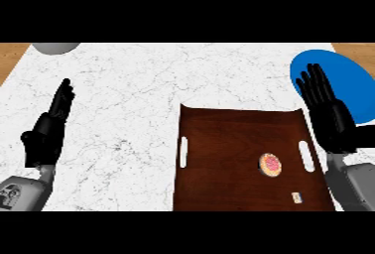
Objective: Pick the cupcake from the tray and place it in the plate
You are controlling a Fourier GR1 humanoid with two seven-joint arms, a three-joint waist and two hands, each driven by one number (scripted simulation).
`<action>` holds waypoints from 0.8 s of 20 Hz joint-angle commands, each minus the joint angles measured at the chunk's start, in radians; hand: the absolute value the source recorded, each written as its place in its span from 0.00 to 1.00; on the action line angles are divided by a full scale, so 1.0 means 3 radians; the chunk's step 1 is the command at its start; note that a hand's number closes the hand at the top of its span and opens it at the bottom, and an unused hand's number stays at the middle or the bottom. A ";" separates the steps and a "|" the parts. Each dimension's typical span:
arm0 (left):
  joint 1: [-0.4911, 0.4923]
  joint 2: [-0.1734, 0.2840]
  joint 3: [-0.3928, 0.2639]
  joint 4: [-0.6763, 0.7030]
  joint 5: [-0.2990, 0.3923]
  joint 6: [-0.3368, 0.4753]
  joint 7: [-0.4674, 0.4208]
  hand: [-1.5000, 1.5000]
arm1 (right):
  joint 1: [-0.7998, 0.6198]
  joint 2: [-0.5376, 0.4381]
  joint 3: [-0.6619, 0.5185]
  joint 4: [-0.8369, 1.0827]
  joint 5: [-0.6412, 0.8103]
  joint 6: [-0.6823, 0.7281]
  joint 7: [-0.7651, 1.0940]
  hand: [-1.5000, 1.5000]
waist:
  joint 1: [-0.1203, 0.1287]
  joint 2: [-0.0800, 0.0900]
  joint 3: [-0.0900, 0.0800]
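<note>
A small cupcake point(270, 164) with pink and orange topping stands on the dark brown tray point(227, 149), towards the tray's right side. The blue plate point(351, 79) lies at the counter's far right, beyond the tray. My right hand point(331, 116) is open with straight fingers, raised over the tray's right edge and overlapping the plate's left part, up and to the right of the cupcake. At the left of the view my left hand point(50, 130) rests open, fingers up, well away from the tray.
A small pale item point(297, 197) lies on the tray near its front right corner. A grey round object point(56, 47) shows at the counter's far left edge. White marble counter point(124, 99) spreads between my left hand and the tray.
</note>
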 commanded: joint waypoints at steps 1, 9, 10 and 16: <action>0.0038 -0.0110 0.0010 0.0008 0.0039 -0.0053 -0.0096 0.50 | -0.0181 0.0219 0.0041 0.0090 0.0198 -0.0390 0.0075 0.00 | 0.0007 0.0064 0.0139; -0.0160 -0.0134 -0.0170 0.0017 0.0053 -0.0244 0.0153 0.50 | -0.0272 -0.0635 0.0860 0.0537 0.1730 -0.1093 0.0787 1.00 | 0.0023 0.0123 0.0046; -0.0191 -0.0182 -0.0193 0.0074 0.0112 -0.0293 0.0259 0.50 | -0.0311 -0.0165 0.0900 0.0533 0.1799 -0.1645 0.1045 1.00 | -0.0003 0.0086 0.0102; -0.0304 -0.0165 -0.0076 0.0150 0.0120 -0.0374 0.0366 0.50 | -0.0045 0.0726 0.1479 0.0473 0.2520 -0.2666 0.1601 0.00 | -0.0040 0.0049 0.0135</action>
